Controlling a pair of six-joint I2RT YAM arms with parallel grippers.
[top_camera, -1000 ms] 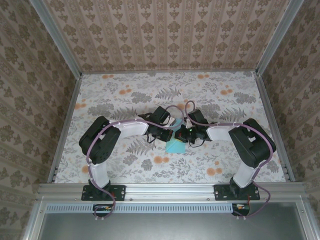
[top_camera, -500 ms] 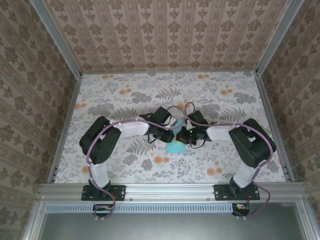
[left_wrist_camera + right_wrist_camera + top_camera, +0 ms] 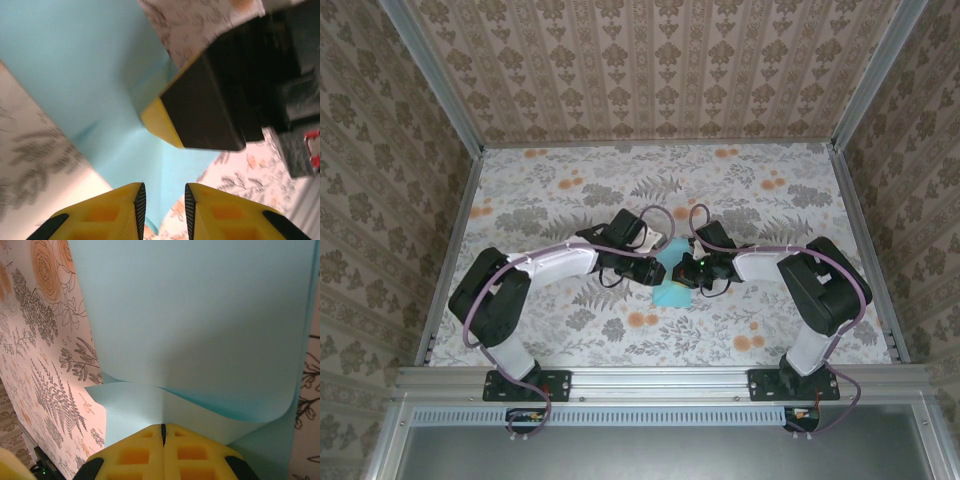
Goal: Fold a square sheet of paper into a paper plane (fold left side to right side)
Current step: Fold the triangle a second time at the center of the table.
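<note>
Pinching the paper [image 3: 200,315] with my closed right tool [image 3: 163,429], I should lift my slightly parted, empty left tool [image 3: 163,192] gently.

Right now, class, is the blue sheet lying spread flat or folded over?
Folded over, not creased flat: the blue sheet curls back above a lower layer, its edge pinched in the shut right fingers.

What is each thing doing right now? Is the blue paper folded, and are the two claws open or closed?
square sheet of paper: partly folded, bent over in a soft curve, not pressed flat.
right gripper: shut, pinching the paper.
left gripper: open a little, over the paper.
</note>
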